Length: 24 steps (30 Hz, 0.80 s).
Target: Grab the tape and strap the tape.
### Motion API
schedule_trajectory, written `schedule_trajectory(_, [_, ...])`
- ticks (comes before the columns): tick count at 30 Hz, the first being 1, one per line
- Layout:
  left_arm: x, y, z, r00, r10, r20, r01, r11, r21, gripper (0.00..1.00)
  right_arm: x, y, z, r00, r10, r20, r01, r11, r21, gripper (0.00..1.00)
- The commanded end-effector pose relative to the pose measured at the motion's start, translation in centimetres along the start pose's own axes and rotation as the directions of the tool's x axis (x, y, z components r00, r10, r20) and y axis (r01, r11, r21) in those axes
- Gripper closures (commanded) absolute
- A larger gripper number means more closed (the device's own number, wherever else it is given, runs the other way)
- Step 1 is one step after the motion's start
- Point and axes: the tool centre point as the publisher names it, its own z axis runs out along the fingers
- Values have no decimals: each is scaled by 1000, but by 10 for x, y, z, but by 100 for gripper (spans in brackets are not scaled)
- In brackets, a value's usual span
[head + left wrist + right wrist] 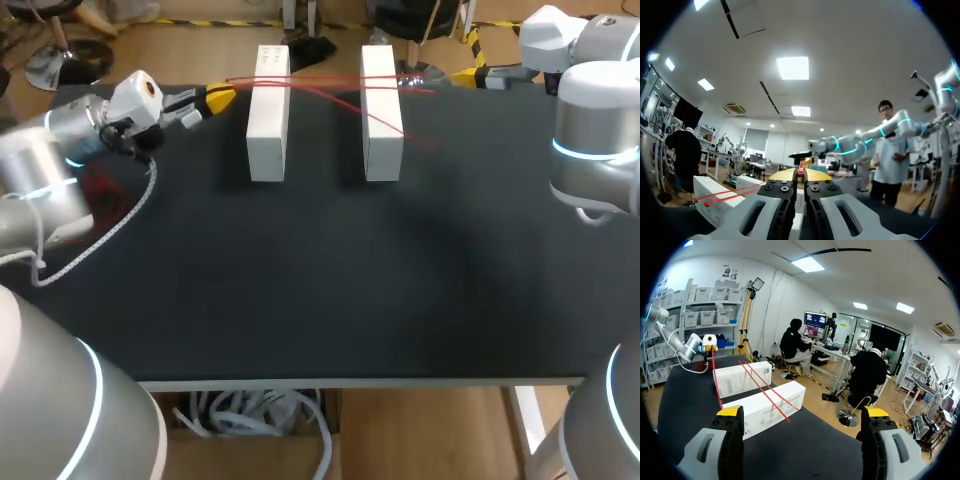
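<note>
Two white boxes stand side by side at the table's far end, the left box [268, 112] and the right box [381, 112]. Thin red tape [330, 84] runs across the tops of both, and one strand slants down over the right box. My left gripper [218, 97] hovers just left of the left box, shut on the tape's end; a bit of red tape [800, 172] shows between its yellow tips. The tape [725, 196] crosses a box [715, 202] beside that gripper. My right gripper [802, 412] is open and empty, beyond the table's far right corner, facing the boxes [767, 407] and the tape [765, 392].
A reddish patch [100, 192] lies on the black table [320, 280] under my left arm; I cannot tell what it is. A white cable [115, 232] hangs from that arm over the table's left side. My right arm's elbow [595, 140] stands at the right edge.
</note>
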Motion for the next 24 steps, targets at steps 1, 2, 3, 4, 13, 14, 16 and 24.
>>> schedule_trajectory(1, [15,-2,2,999,9,31,-9,1000,21,100,0,0,0,1000,0,-1,0,1000,2,0])
schedule_trajectory(2, [17,-3,3,1000,7,28,-8,999,37,100,0,0,0,1000,0,-1,0,1000,2,0])
schedule_trajectory(3, [19,-5,3,1000,9,26,-10,999,47,100,0,0,0,1000,0,-1,0,1000,2,0])
schedule_trajectory(4, [22,-7,4,1000,12,25,-13,999,43,100,0,0,0,1000,0,-1,0,1000,2,0])
schedule_trajectory(13, [42,-30,13,998,56,30,-58,996,71,100,0,0,0,1000,0,-1,0,1000,2,0])
schedule_trajectory(14, [44,-32,14,998,59,31,-61,996,72,100,0,0,0,1000,0,-1,0,1000,2,0])
schedule_trajectory(16, [49,-36,15,997,66,36,-69,995,77,100,0,0,0,1000,0,-1,0,1000,2,0])
schedule_trajectory(24, [67,-52,17,994,86,61,-91,991,93,100,0,0,0,1000,0,-1,0,1000,2,0])
